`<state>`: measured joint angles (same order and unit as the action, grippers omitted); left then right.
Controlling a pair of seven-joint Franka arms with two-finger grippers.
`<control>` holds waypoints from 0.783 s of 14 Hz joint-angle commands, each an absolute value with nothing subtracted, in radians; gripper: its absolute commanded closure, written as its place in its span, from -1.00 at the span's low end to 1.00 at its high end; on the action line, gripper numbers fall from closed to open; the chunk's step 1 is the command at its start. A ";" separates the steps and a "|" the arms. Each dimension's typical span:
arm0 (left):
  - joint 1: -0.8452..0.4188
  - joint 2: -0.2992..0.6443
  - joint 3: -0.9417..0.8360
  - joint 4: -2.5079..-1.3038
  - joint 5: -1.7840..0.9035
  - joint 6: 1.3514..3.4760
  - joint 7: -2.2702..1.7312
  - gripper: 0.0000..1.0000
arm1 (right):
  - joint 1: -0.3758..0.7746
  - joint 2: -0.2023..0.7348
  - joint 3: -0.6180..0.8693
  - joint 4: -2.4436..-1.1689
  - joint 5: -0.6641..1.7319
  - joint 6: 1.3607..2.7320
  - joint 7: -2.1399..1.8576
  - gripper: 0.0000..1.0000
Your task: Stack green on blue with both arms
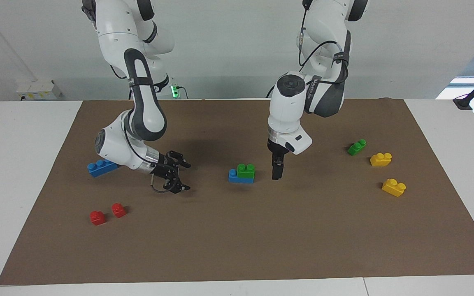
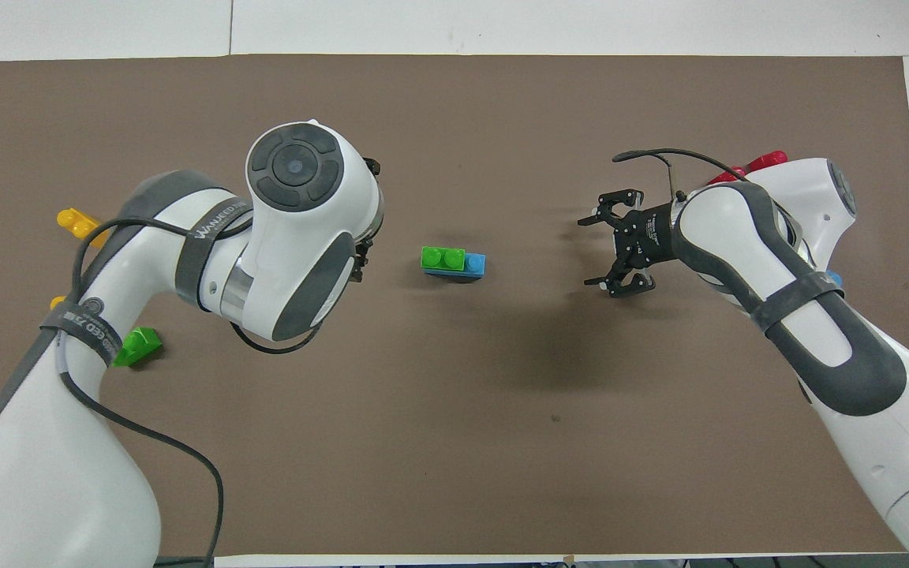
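The green brick (image 1: 246, 170) is seated on the blue brick (image 1: 234, 176) at mid-mat, so the stacking step is judged done. The right gripper (image 1: 178, 176) is spread wide and empty; the left gripper (image 1: 276, 176), beside the stack, is empty with fingers apart. Only retreat is called for.

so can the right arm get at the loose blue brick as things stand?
Probably yes: the right gripper is open and empty, and the loose blue brick lies uncovered on the mat at that arm's end, just by its wrist.
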<state>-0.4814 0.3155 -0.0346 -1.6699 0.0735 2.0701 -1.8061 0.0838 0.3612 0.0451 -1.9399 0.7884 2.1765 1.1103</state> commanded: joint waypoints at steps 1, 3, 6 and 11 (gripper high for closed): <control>-0.407 0.250 -0.037 -1.684 0.037 2.007 -1.552 -1.00 | 0.058 0.304 0.051 -1.928 0.720 2.125 1.097 -1.00; -0.362 0.226 -0.038 -1.681 0.031 1.968 -1.407 -1.00 | 0.037 0.272 0.052 -1.908 0.639 2.099 1.094 -1.00; -0.310 0.196 -0.037 -1.674 0.025 1.933 -1.235 -1.00 | 0.011 0.247 0.054 -1.846 0.521 2.007 1.079 -1.00; -0.247 0.161 -0.028 -1.672 0.025 1.895 -0.970 -1.00 | -0.075 0.219 0.052 -1.763 0.407 1.855 0.838 -1.00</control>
<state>-0.2715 0.1930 -0.0278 -1.6679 0.0433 1.9357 -1.0767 -0.0308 0.2250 0.0417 -1.7983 0.4615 1.9120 0.9394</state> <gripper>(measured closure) 0.000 0.000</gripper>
